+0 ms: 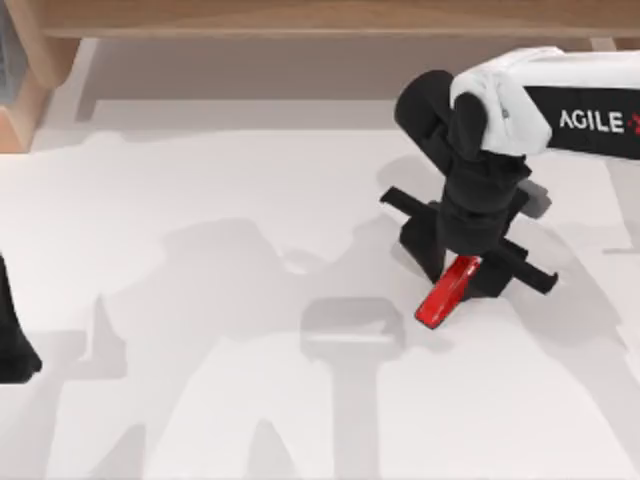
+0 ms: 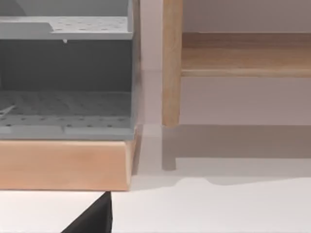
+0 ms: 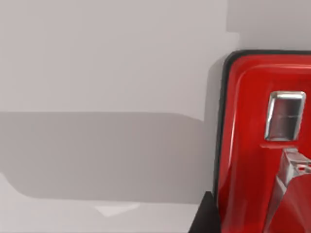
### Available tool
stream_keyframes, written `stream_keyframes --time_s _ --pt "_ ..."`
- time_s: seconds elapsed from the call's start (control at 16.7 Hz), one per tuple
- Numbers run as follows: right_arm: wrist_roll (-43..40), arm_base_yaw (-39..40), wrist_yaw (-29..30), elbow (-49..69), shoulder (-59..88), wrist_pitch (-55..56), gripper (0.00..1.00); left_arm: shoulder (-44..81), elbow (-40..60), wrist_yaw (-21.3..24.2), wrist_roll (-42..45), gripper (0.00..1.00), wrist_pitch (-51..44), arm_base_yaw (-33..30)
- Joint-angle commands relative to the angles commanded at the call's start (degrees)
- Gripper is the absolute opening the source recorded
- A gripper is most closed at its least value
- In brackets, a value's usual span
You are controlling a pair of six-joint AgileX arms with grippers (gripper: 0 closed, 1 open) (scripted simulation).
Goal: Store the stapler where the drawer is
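Observation:
The red stapler (image 1: 443, 295) lies slanted on the white table right of centre, its upper end between the black fingers of my right gripper (image 1: 462, 265). The fingers stand drawn in along their rail against the stapler's sides. In the right wrist view the stapler (image 3: 252, 145) is very near, glossy red with a thin black rim and a metal plate. The drawer (image 2: 65, 104) is a grey perforated compartment in a wooden frame, seen in the left wrist view. My left gripper (image 1: 12, 345) is parked at the table's left edge.
A wooden frame (image 1: 25, 90) stands at the table's back left corner, and a wooden shelf board (image 1: 330, 18) runs along the back edge. A wooden post (image 2: 171, 63) rises beside the drawer. White tabletop (image 1: 200, 200) stretches between the stapler and the back left corner.

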Motion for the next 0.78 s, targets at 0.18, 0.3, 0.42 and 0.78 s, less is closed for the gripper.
stream_keyframes --time_s 0.18,0.3,0.42,0.78 --pt "0.05 -0.09 0.0 0.68 -0.46 -0.94 0.0 0.0 0.0 0.0 0.0 1.0 0.0 0.0" --pt "0.04 -0.11 -0.01 1.63 -1.06 -2.67 0.0 0.0 0.0 0.0 0.0 1.0 0.0 0.0" --pt "0.06 -0.15 -0.01 2.55 -1.64 -4.37 0.0 0.0 0.0 0.0 0.0 1.0 0.0 0.0" --pt "0.07 -0.13 -0.04 3.36 -2.08 -5.61 0.0 0.0 0.0 0.0 0.0 1.0 0.0 0.0"
